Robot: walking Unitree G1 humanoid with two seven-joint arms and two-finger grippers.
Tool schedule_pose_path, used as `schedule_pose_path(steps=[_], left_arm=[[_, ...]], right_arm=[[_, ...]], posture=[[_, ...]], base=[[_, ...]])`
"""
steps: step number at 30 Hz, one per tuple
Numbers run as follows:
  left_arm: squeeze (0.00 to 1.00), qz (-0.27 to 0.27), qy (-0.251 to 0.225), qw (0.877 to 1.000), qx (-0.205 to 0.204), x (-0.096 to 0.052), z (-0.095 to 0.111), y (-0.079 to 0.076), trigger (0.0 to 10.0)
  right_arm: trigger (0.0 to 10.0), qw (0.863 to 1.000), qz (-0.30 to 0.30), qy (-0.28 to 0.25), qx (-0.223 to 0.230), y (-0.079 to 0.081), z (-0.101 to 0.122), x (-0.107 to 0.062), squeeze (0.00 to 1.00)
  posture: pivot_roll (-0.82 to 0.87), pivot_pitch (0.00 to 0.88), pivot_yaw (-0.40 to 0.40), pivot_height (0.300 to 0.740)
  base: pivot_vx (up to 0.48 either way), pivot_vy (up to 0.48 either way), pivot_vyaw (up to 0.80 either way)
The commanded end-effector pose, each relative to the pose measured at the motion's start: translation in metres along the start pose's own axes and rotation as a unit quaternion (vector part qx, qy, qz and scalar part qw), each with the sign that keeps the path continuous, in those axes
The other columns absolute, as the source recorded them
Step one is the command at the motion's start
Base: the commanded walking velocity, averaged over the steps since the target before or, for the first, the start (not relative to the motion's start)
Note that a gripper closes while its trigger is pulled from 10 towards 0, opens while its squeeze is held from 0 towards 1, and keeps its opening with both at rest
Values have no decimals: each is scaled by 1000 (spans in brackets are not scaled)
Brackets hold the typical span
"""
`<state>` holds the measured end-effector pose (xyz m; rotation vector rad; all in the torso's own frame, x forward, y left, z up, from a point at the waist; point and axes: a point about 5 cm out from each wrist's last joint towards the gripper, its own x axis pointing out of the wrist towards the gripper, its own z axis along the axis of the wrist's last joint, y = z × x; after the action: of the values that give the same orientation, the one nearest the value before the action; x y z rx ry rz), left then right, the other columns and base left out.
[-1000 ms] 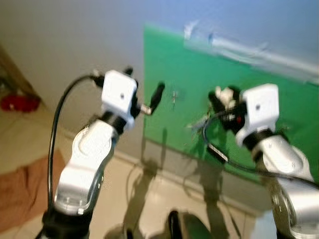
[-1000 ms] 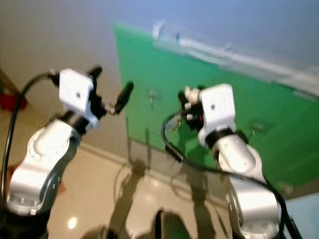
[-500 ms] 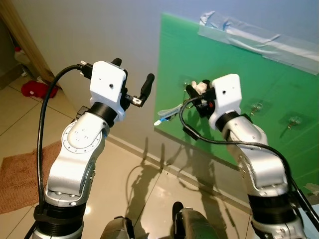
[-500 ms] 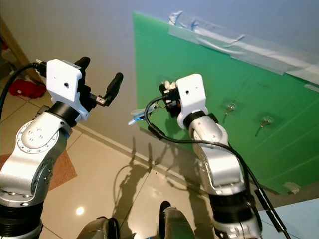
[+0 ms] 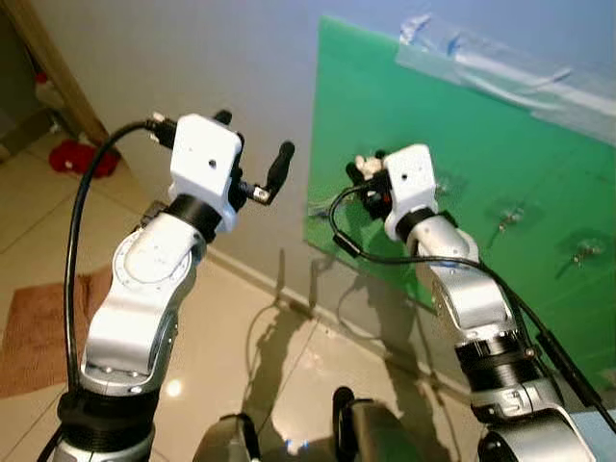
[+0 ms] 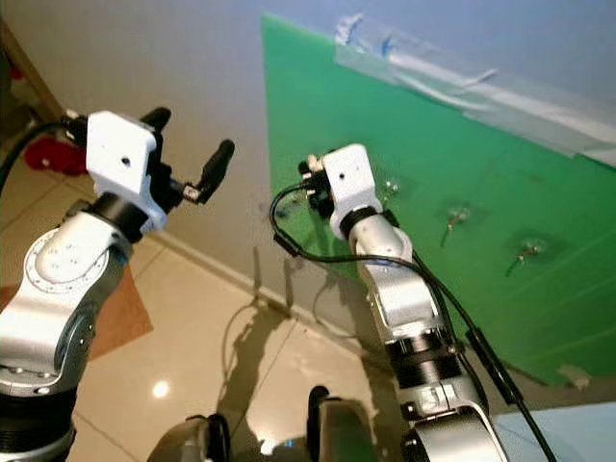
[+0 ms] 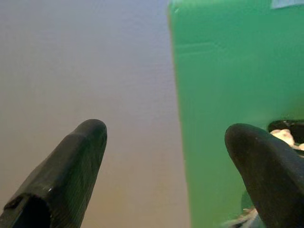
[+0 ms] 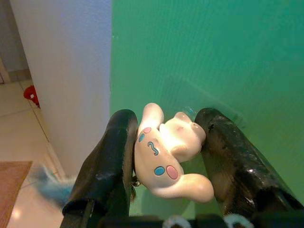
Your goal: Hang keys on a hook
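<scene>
I've got both arms raised in front of the wall. Right gripper [image 8: 164,156] is clamped on the keys' charm [image 8: 168,159] — a white smooth figure with pink and blue marks, pinched between the two black fingers [image 8: 111,156]. A metal ring shows just under the left-hand finger in the wrist view; I can't make out the keys themselves. A blur of light blue fluff [image 8: 52,187] hangs below the gripper, soft focus, can't tell what it's attached to.

From the head camera, the right gripper [image 5: 371,178] sits up against the green board [image 5: 462,173], near its left edge. The board is fixed to the grey wall [image 5: 192,67], with clear tape [image 5: 500,72] along its top. Three small hooks on the board: one [image 6: 389,187] just beside the right wrist housing, two more [image 6: 456,216] [image 6: 527,250] further to the right, well apart from the gripper. I can't tell whether the charm touches the nearest hook.

Left gripper [image 5: 252,166] is held up to the left of the board, fingers spread wide, nothing between them. Its wrist view looks at the wall and the board's left edge past both fingertips [image 7: 83,142].

Floor is glossy beige tile [image 5: 250,356]. A brown mat [image 5: 24,332] lies at far left, a red object [image 5: 82,159] by the wall behind it.
</scene>
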<state>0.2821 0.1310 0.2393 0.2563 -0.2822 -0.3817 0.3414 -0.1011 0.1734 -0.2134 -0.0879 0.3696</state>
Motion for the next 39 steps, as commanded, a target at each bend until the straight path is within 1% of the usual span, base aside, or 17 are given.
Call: schedule_pose_path(steps=[1,7,9,15,19,21,22,24,29,30,31,34,36,39], left_arm=[[0,-7,1,1000,3,1,1,-1,10000],[0,-11,0,1000,6,2,1,-1,10000],[0,-14,-1,1000,8,3,2,-1,10000],[0,-18,-2,1000,11,4,2,-1,10000],[0,-21,-2,1000,12,4,2,-1,10000],[0,-22,-2,1000,13,3,2,-2,10000],[0,-22,-2,1000,13,3,2,-2,10000],[0,-23,-1,1000,13,2,1,-3,10000],[0,-24,1,1000,11,2,-1,-4,10000],[0,-25,2,1000,10,1,-2,-4,10000],[0,-25,2,1000,10,1,-2,-4,10000],[0,-25,4,1000,8,1,-3,-5,10000],[0,-26,4,1000,7,1,-3,-5,10000],[0,-26,5,1000,7,1,-4,-6,10000]], right_arm=[[0,1000,-4,-5,-11,-3,5,2,0],[0,999,-14,-29,-12,-5,9,8,0],[0,998,-24,-55,-24,-7,21,11,0],[0,994,-30,-98,-40,-9,45,14,0],[0,992,-30,-115,-44,-8,54,14,0],[0,989,-31,-137,-50,-5,64,11,0],[0,989,-31,-137,-50,-5,64,11,0],[0,986,-34,-153,-52,-3,71,6,0],[0,987,-35,-152,-46,1,71,1,0],[0,989,-32,-138,-36,5,63,-4,0],[0,989,-32,-138,-36,5,63,-4,0],[0,992,-29,-118,-26,11,52,-12,0],[0,993,-26,-109,-22,14,47,-16,0],[0,994,-26,-105,-21,15,46,-18,0]], posture=[[4,222,-2,740],[3,221,3,740],[1,221,10,740],[0,220,16,740],[1,220,20,740],[1,220,21,740],[1,220,21,740],[-1,221,19,740],[-7,222,18,740],[-10,223,17,740],[-10,223,17,740],[-15,225,22,740],[-15,225,22,740],[-17,224,24,740]], base=[[0,0,0],[0,0,0],[0,0,0],[0,0,0],[0,0,0],[0,0,0],[0,0,0],[0,0,0],[0,0,0],[0,0,0],[0,0,0],[0,0,0],[0,0,0],[0,0,0]])
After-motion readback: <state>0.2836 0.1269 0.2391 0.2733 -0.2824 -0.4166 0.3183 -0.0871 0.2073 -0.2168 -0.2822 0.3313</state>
